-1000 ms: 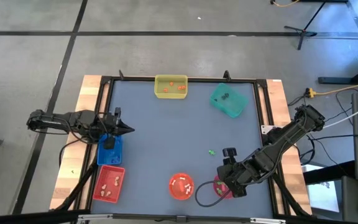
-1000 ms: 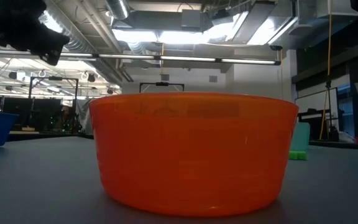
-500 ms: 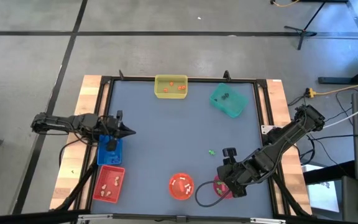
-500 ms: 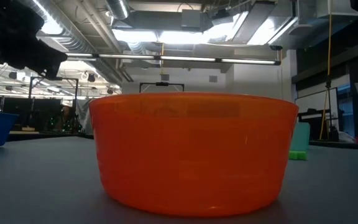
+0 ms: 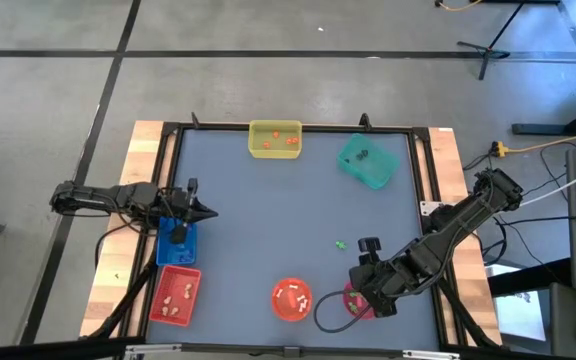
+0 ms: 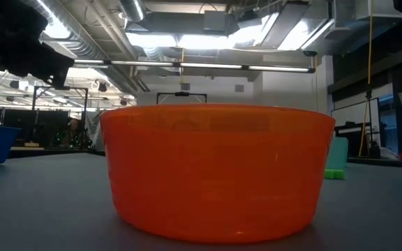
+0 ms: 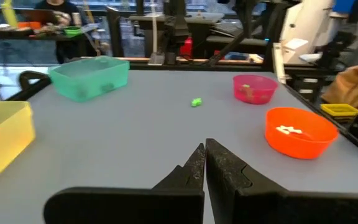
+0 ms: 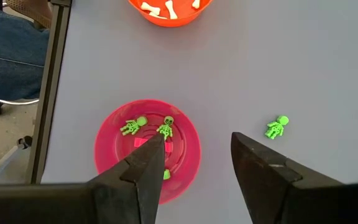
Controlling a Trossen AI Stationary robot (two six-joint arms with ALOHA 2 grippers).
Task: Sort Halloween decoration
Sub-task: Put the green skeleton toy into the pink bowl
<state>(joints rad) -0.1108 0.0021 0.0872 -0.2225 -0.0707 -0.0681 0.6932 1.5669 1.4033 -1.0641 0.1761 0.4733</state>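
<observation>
- Grey-blue table top (image 5: 268, 220) in a black frame on a concrete floor; low view looks across it into a workshop with ceiling lights.
- Left gripper (image 5: 208, 210) hovers at the table's left edge, just past the blue tray (image 5: 177, 243), fingers pressed together, holding nothing. Its wrist view confirms: the two tips meet, bare table under them.
- Right gripper (image 5: 356, 297) sits over the pink bowl (image 5: 353, 303) near the front edge, jaws spread, empty. In the right wrist view one finger (image 8: 146, 163) overlaps the bowl, the other is beside it over bare table.
- Loose green skeleton (image 8: 276, 127) lies flat on the table, just beside the pink bowl, well clear of both grippers. In the right wrist view its long axis runs diagonally, head away from the camera. High view shows it only as a green speck (image 5: 341, 243); orientation unreadable there.
- Only the right wrist view resolves the pink bowl's contents: two green skeletons (image 8: 148, 127) side by side, and what may be a third, partly hidden behind the finger.
- Orange bowl (image 5: 292, 300) holds white bones (image 8: 166, 7); it fills the low view, hiding its contents there.
- Yellow tray (image 5: 275, 139) holds orange pieces (image 5: 280, 138), the teal tray (image 5: 367, 161) dark ones, and the red tray (image 5: 175, 296) pale ones.
</observation>
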